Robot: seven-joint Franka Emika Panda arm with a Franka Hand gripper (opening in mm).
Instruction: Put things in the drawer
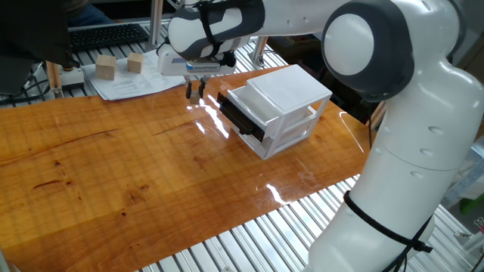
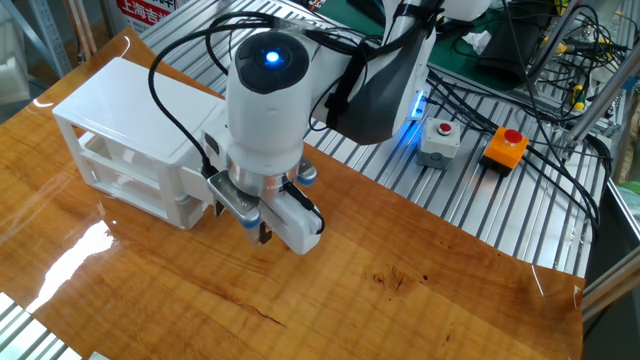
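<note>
The white two-drawer cabinet [image 1: 281, 97] stands on the wooden table; it also shows in the other fixed view [image 2: 120, 110]. Its upper black-fronted drawer [image 1: 239, 115] is pulled out a little. My gripper [image 1: 195, 90] hangs just left of the drawer front, a little above the table. It points down, with its dark fingers close together and a narrow gap between them. In the other fixed view my gripper [image 2: 264, 230] is mostly covered by the wrist. The tiny tan cube is held between the fingers.
Two larger tan wooden blocks [image 1: 105, 69] [image 1: 135, 63] lie on white paper [image 1: 132, 83] at the table's far left edge. A keyboard [image 1: 110, 35] lies behind them. Button boxes [image 2: 438, 142] [image 2: 503, 148] and cables sit on the metal bench beyond the table.
</note>
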